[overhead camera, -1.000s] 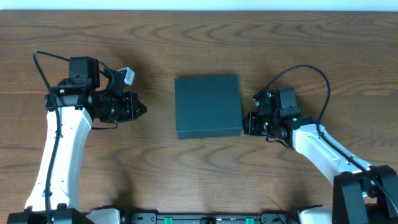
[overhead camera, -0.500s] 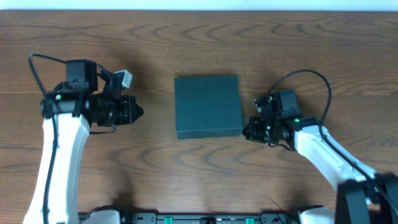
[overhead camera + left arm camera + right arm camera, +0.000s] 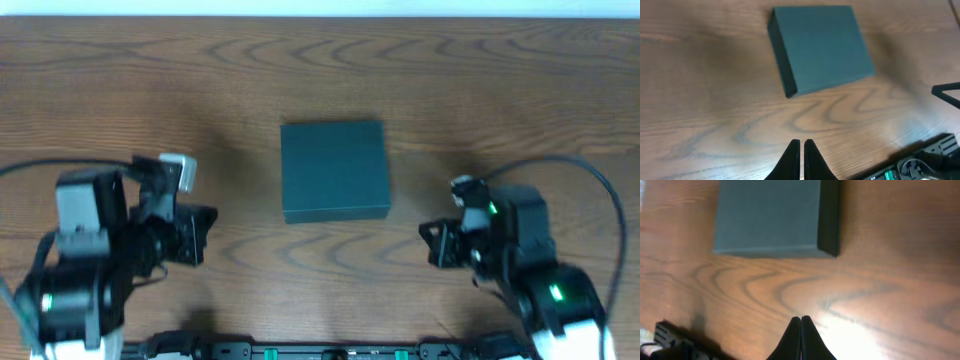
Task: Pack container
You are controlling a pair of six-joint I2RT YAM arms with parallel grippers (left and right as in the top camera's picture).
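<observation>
The container [image 3: 334, 171] is a dark green matte box lying closed at the middle of the wooden table. It also shows in the left wrist view [image 3: 820, 47] and in the right wrist view [image 3: 775, 217]. My left gripper [image 3: 208, 232] is shut and empty, raised to the left of and nearer than the box; its tips show in the left wrist view [image 3: 802, 142]. My right gripper [image 3: 430, 243] is shut and empty, raised to the right of and nearer than the box; its tips show in the right wrist view [image 3: 800, 318]. Neither gripper touches the box.
The wooden table [image 3: 500, 90] shows bare grain all round the box. A black rail with green parts [image 3: 330, 350] runs along the table's near edge, between the arm bases. No snack packets are in view.
Both arms have drawn back from the box toward the near edge and risen. The right gripper has left the box's right side. The box has not moved.
</observation>
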